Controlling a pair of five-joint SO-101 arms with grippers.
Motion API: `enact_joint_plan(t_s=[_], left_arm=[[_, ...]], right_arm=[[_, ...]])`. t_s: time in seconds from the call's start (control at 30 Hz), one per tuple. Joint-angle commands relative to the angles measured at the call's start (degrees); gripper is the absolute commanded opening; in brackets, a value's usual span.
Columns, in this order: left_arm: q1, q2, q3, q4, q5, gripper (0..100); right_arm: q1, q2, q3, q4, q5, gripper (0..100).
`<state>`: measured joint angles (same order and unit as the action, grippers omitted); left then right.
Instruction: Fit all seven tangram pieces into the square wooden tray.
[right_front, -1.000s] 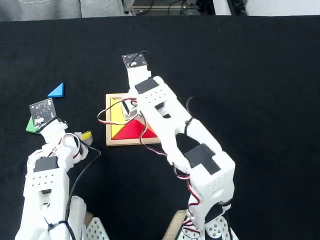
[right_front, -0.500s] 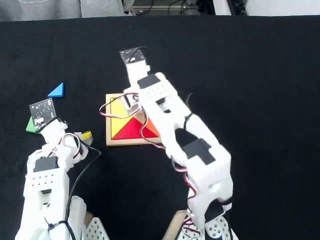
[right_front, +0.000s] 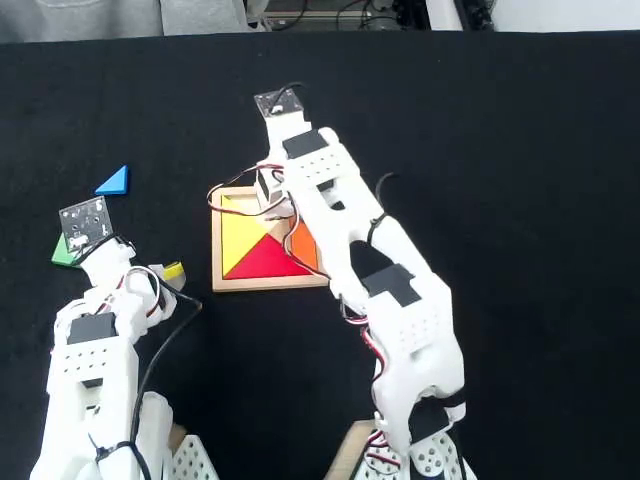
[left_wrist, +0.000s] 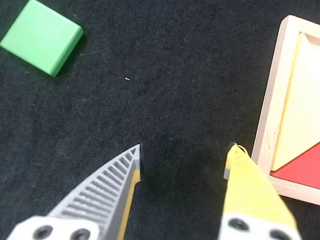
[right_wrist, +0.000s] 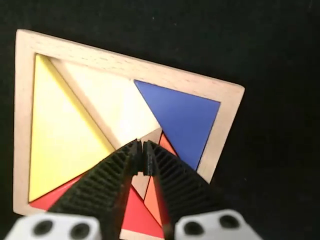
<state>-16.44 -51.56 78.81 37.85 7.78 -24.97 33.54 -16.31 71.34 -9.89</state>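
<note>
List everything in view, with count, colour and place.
tray: 1, wooden, mid-table
yellow triangle: 1, in tray
red triangle: 1, in tray
dark blue triangle: 1, in tray
orange piece: at least 1, in tray, partly hidden
light blue triangle: 1, loose on table
green square: 1, loose on table
table: 1, black
left gripper: 1, open, over bare table beside tray
right gripper: 1, shut, over tray
</note>
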Motion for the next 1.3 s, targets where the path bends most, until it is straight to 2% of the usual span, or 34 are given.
enact_joint_plan(t_s=[0.0, 0.27, 1.0, 1.13, 1.27], left_arm=[[0.7, -1.0, -0.4, -1.0, 0.4, 27], [0.7, -1.0, -0.4, -1.0, 0.4, 27], [0.7, -1.0, -0.4, -1.0, 0.4, 27], [0.7, -1.0, -0.4, -1.0, 0.4, 27], [0.7, -1.0, -0.4, -1.0, 0.4, 27]], right_arm=[[0.5, -3.1, -3.1, 0.2, 0.0, 1.1], [-1.5, 0.0, -3.4, -2.7, 0.4, 1.1], [-3.4, 4.4, -9.1, 1.8, 0.6, 1.1], [-5.3, 4.7, -8.7, 0.8, 4.1, 1.1], [-5.8, 4.7, -8.7, 1.0, 4.5, 1.1]])
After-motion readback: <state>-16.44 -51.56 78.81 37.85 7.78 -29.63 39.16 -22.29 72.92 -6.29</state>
